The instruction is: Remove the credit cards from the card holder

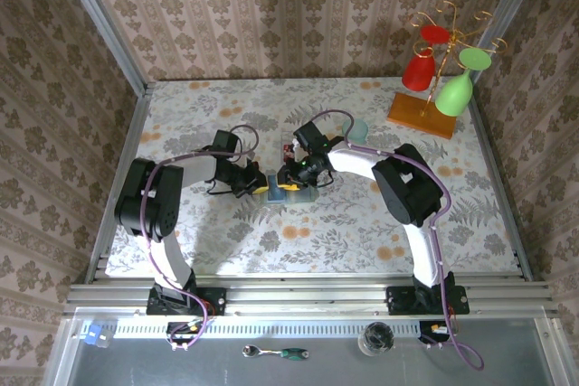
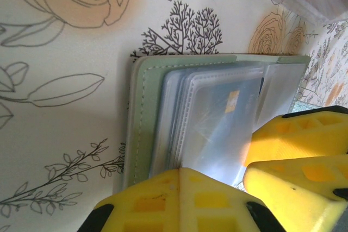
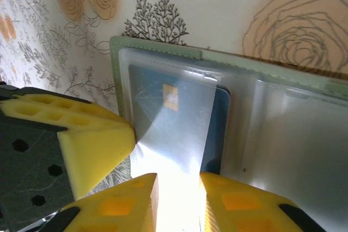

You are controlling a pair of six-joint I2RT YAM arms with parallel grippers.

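The card holder (image 1: 291,189) was seen lying opened on the flowered table (image 1: 362,223), near its middle, where the two arms met. In the right wrist view its grey-green cover (image 3: 157,47) was spread flat with the clear pockets turned upward. A blue card (image 3: 163,107) with a gold chip was seen inside one pocket leaf.

The relation that mattered was this one. The long axis of the blue card was pointed toward the right gripper (image 3: 178,180), and the near end of its leaf was placed in the gap between the two yellow fingers (image 3: 244,205). A narrow gap was left between these fingers. The card was only straddled, not yet pinched.

The left gripper (image 2: 179,199) was clenched fully. It was set at the same edge of the holder, just beside the right gripper. It was judged to be pressing the holder down, though a pinch on the cover could not be excluded.

The right arm was therefore judged to be the one for pulling. The pull would be needed along the long axis of the card, toward those fingers. With a sideways pull, the soft pocket would probably be dragged along.
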